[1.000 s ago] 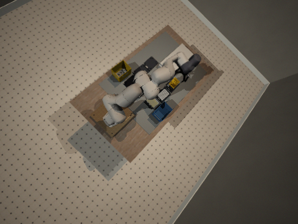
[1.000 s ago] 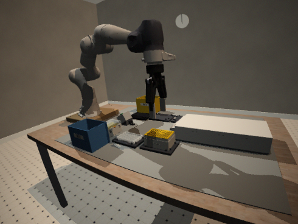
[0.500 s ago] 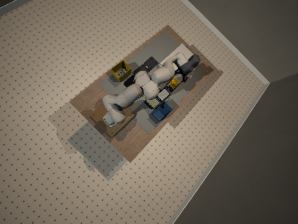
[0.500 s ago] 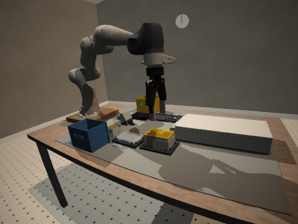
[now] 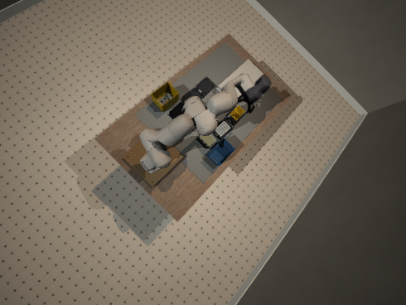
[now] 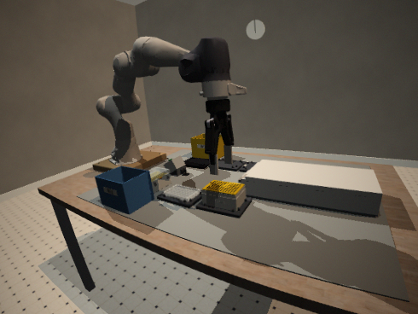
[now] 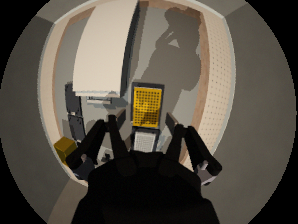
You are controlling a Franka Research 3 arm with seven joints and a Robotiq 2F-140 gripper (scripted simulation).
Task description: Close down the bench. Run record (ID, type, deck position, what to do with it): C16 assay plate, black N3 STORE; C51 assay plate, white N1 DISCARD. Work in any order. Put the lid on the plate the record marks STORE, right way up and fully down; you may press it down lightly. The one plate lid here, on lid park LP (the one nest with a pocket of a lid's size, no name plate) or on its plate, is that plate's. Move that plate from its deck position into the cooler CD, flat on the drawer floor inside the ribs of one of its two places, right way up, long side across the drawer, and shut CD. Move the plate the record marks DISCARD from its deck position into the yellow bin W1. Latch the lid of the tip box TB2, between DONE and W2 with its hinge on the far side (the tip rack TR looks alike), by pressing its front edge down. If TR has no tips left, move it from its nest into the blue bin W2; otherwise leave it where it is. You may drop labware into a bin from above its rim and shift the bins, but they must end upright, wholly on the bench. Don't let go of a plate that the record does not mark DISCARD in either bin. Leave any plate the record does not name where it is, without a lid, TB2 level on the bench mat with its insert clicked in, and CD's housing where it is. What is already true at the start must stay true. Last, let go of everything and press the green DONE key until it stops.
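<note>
My gripper [image 6: 220, 164] is open and empty. It hangs above the tip rack. The tip rack TR [image 6: 223, 194] holds yellow tips and sits in its nest; it also shows in the wrist view [image 7: 147, 106], just ahead of my fingers. A white plate [image 6: 182, 194] lies to the left of the rack. The white cooler CD [image 6: 313, 183] stands shut on the right. The yellow bin W1 [image 6: 203, 145] is behind my gripper and has something pale inside [image 5: 165, 98]. I cannot make out the black plate on the dark nests.
The blue bin W2 [image 6: 124, 188] stands at the front left of the mat. A pale tip box [image 6: 159, 176] sits just behind it, with a small grey block [image 6: 176, 165] beyond. The arm's base [image 6: 128, 159] is at the far left corner of the bench.
</note>
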